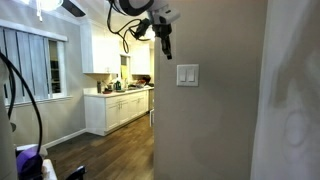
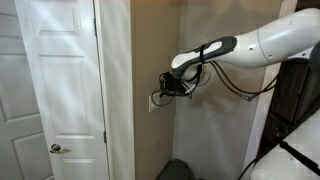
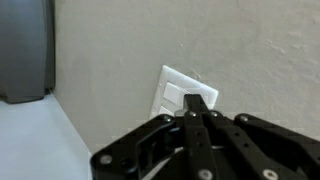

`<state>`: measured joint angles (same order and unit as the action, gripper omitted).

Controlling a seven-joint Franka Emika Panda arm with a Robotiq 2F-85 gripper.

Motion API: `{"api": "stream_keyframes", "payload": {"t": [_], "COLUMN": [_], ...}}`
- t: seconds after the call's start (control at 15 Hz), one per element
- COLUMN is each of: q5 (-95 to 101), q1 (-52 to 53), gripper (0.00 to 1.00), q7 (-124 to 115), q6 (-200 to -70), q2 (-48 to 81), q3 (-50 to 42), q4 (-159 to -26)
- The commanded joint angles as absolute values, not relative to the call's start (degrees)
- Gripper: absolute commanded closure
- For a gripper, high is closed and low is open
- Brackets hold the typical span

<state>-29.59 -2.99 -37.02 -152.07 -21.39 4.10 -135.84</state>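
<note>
A white switch plate (image 3: 183, 92) is seen on a beige wall (image 3: 250, 45), close to the wall's corner edge. In the wrist view its lower part is covered by the hand (image 3: 197, 108), so only the upper part of the plate and two rockers can be made out. The hand's fingers (image 3: 190, 125) are pressed together into one dark point, with nothing pinched between them. The point is aimed at the plate; whether it touches the plate cannot be told.

In an exterior view the hand (image 2: 166, 88) is seen just beside the plate (image 2: 155, 101), slightly above it, and most of the plate is in view, with a thin cable looped across it. In an exterior view from the front, the plate (image 1: 187, 75) is shown whole, and the hand (image 1: 165, 44) hangs above it, near the corner edge.

Behind the hand, the white arm (image 2: 285, 40) is cut off by the picture's edge, and a black cable (image 2: 235, 88) is looped beneath it.

Beyond the corner from the plate, a white panelled door (image 2: 55, 80) with a metal knob (image 2: 57, 149) is shown. Past the plate's wall, a kitchen is seen at a distance, with white cabinets (image 1: 118, 112) under a bench (image 1: 120, 93); the small things on it are too blurred to name.
</note>
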Motion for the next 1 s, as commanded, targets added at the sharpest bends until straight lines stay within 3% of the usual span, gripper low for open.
{"api": "stream_keyframes", "payload": {"t": [0.0,0.93], "q5": [-27.54,-29.85], "q1": [-4.13,-1.69], "gripper": [1.0,1.0], "q7": [-44.99,-54.4], "q6": [-159.63,-164.93], "q2": [-16.83,-7.31], "q3": [5.84,3.08], "q4": [-134.86,-131.52]}}
